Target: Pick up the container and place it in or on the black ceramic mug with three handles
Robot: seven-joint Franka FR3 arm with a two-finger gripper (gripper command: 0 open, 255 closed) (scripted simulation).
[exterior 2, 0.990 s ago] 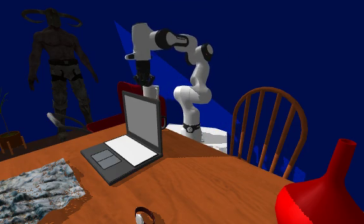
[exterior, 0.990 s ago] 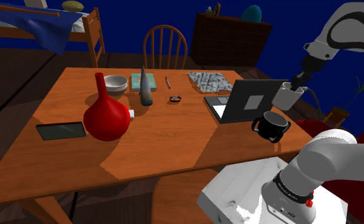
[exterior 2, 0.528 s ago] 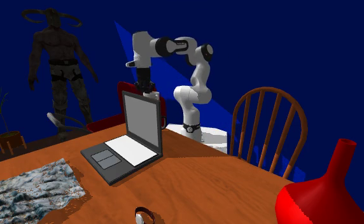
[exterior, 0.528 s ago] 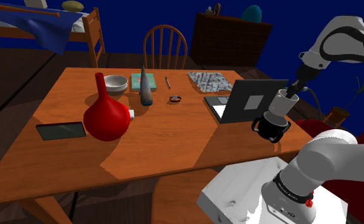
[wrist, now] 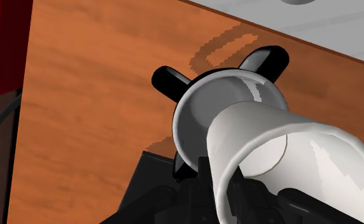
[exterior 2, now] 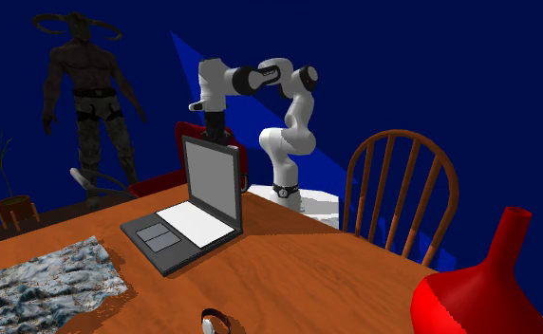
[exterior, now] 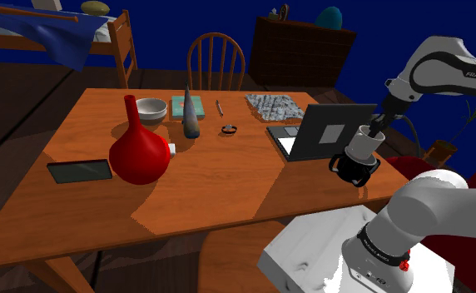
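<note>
Shoulder view shows the gripper (exterior: 370, 130) pinching the white container (exterior: 361, 146) by its top edge. The container hangs right above the black mug (exterior: 359, 172), which stands on the table (exterior: 228, 179). The container is nearly upright, open end up, and its bottom points down at the mug's mouth. In the wrist view, the container's bottom sits over the mug's round opening, and two of the mug's handles poke out past it. I cannot tell if the bottom touches the mug's rim. I think the next move is straight down into the mug, then letting go. A small slip sideways could catch the rim.
</note>
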